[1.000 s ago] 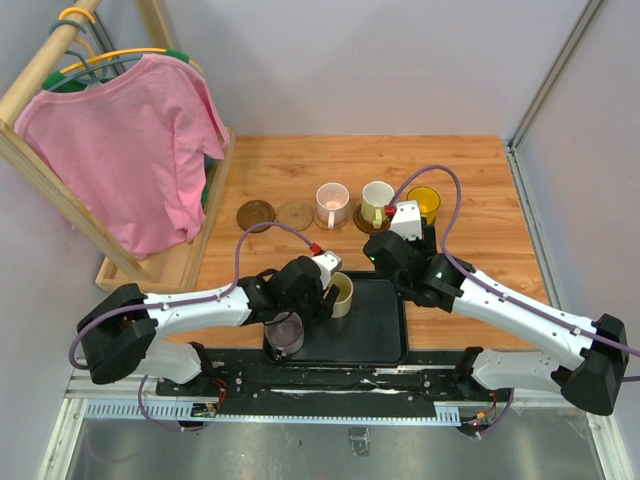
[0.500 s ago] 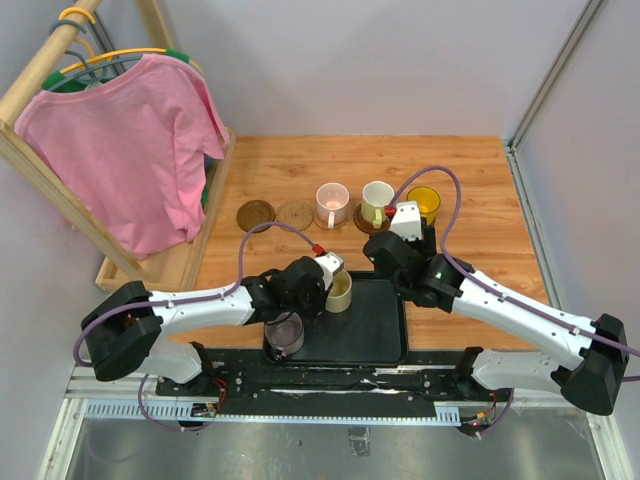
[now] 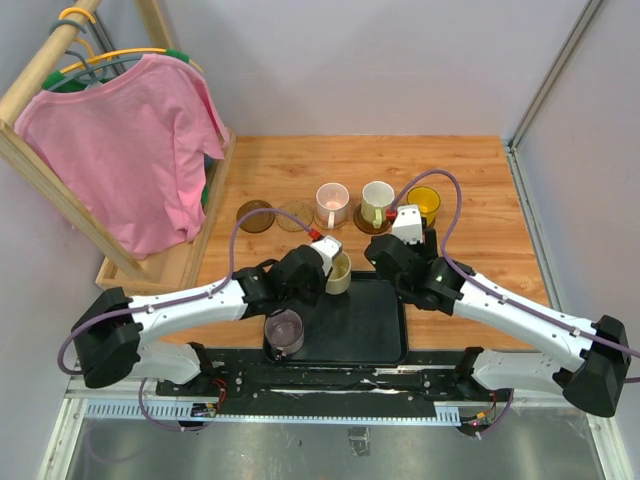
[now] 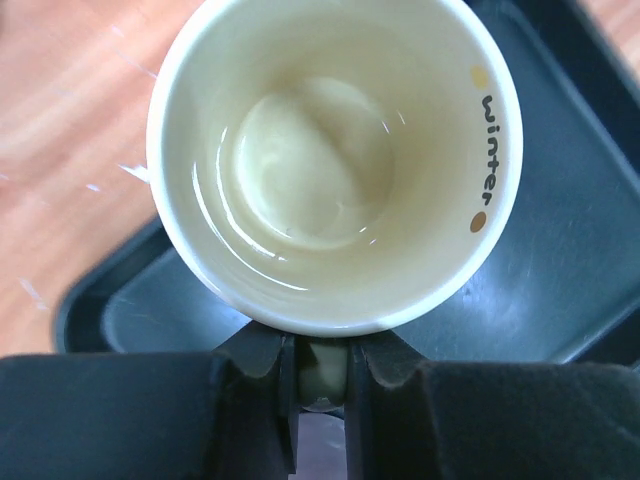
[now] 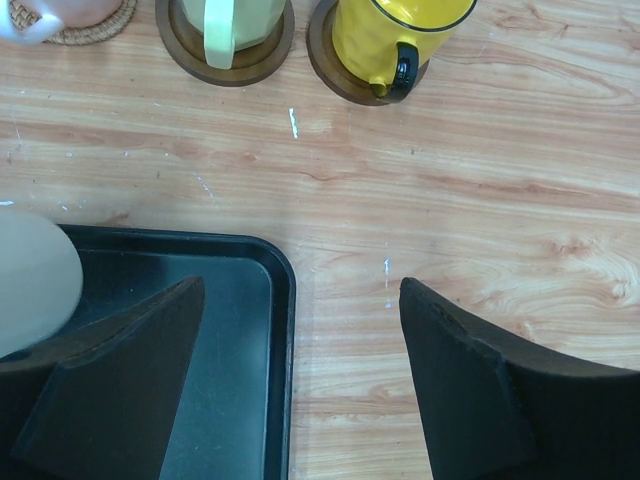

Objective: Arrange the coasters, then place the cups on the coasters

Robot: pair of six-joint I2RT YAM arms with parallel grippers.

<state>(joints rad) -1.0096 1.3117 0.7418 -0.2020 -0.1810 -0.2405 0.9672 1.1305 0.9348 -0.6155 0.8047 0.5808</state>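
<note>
Overhead, the left gripper (image 3: 333, 258) holds the cream cup (image 3: 341, 275) at the tray's (image 3: 385, 325) far-left edge, near two bare coasters (image 3: 254, 216).

Left wrist: fingers (image 4: 262, 352) pinch the handle (image 4: 322, 372), a grip that holds the cup upright for carrying.

Right wrist: the right gripper (image 5: 300, 300) stands spread and empty, short of the yellow cup (image 5: 395, 30) on its coaster.

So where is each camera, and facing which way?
Top external: above and behind, looking down on the wooden table; left arm and right arm show.
Left wrist: down into the cream-yellow cup; left gripper shut on its handle.
Right wrist: down at the black tray; right gripper open.
Shared: top and left wrist both show that cup.
</note>
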